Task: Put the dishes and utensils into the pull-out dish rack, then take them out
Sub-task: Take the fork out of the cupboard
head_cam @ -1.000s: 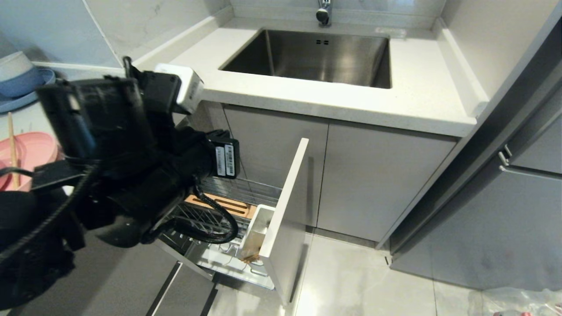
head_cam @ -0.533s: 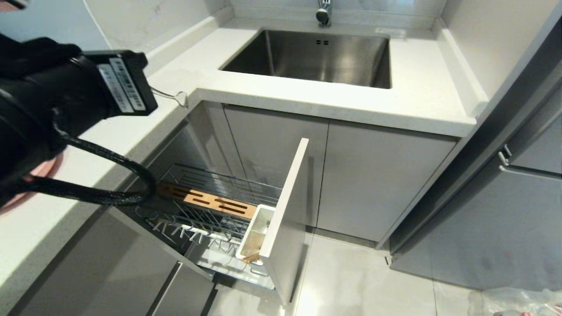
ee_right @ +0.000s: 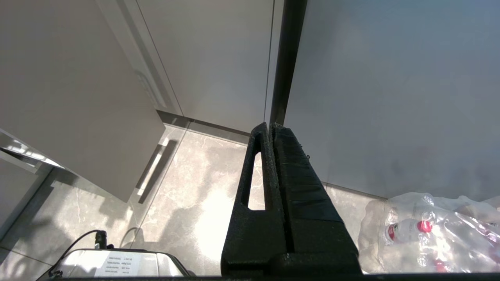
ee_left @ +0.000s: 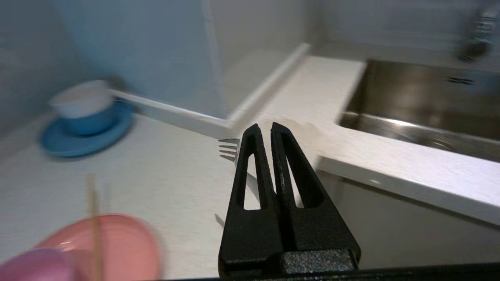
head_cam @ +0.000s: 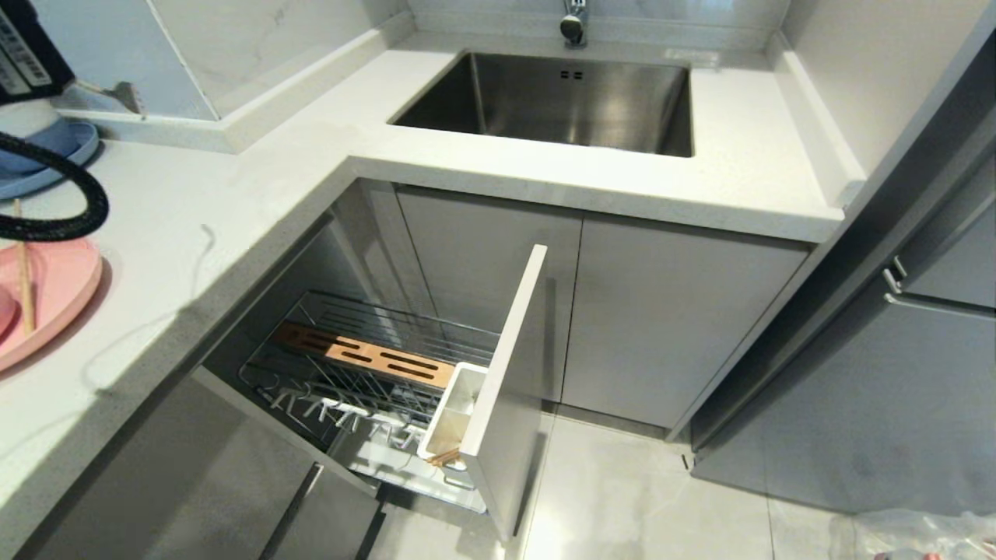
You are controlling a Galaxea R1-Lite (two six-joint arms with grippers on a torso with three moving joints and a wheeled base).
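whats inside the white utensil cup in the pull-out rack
Light wooden chopsticks show low in the white utensil cup at the front of the pull-out dish rack. The cup's walls and the cabinet front hide the rest of its inside.

chopstick (head_cam: 23,264) lies on plate (head_cam: 54,299), left of the open rack (head_cam: 366,373) below the counter (head_cam: 233,202).

Swung my left arm (head_cam: 31,54) up, off the dish rack (head_cam: 366,381), out to the far left; fork (ee_left: 238,164) in jaws, over the table (head_cam: 233,202).
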